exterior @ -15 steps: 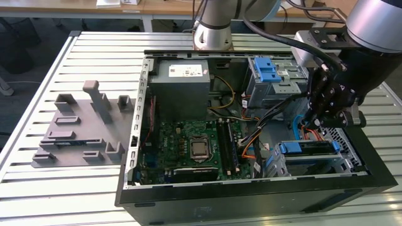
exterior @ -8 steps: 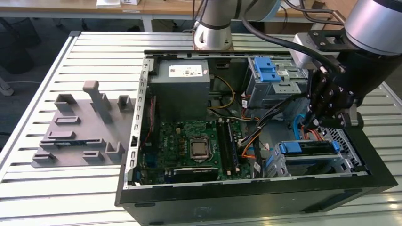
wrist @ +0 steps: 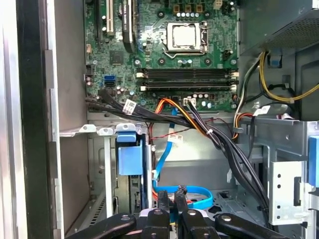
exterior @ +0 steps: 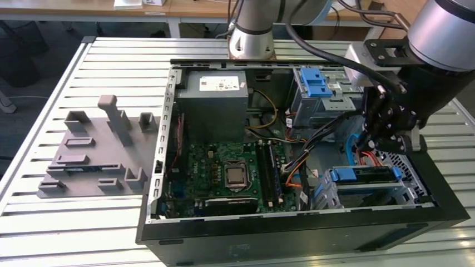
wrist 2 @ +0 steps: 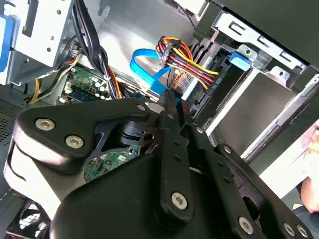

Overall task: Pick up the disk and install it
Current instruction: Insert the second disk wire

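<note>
Exterior view: disk (exterior: 365, 174) sits in the case's lower bay, blue frame uppermost. Gripper (wrist: 173, 195) hovers just beside it, fingers nearly closed, holding a blue cable. Likely stiff, heavy, shock-sensitive — grasp the frame edges.

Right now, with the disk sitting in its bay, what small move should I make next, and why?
Probably lift the gripper straight up and out. The disk looks seated in the cage, apart from the gripper, and cables crowd close around it.

arm (exterior: 445, 28): silver-grey tube, black cables | gripper (wrist: 169, 196): black linkages, silver screws
</note>
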You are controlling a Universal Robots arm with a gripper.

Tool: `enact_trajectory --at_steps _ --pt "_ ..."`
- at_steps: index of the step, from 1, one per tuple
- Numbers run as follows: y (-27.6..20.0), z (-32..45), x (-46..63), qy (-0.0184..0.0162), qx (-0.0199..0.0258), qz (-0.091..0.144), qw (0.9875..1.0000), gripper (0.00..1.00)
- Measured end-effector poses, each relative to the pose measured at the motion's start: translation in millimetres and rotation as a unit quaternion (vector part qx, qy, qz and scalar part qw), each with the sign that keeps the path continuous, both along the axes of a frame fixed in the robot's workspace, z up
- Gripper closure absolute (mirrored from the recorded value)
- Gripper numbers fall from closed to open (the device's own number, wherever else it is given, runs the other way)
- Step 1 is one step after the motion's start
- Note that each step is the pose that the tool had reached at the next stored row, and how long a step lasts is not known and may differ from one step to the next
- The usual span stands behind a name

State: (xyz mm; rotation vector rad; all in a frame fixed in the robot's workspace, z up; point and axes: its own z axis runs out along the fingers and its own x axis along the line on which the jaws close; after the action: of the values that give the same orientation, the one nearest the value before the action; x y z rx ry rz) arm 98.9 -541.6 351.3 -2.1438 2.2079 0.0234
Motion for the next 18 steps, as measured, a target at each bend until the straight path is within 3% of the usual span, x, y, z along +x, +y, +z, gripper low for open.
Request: enact_trajectory --at_steps 5,18 --pt "-3.4 -2.5 -0.3 -0.0007 -0.0001 0.017 0.9999 0.84" --pt "-17.4 -8.4 -0.7 -0.0045 -0.0001 0.018 0.9998 0.84"
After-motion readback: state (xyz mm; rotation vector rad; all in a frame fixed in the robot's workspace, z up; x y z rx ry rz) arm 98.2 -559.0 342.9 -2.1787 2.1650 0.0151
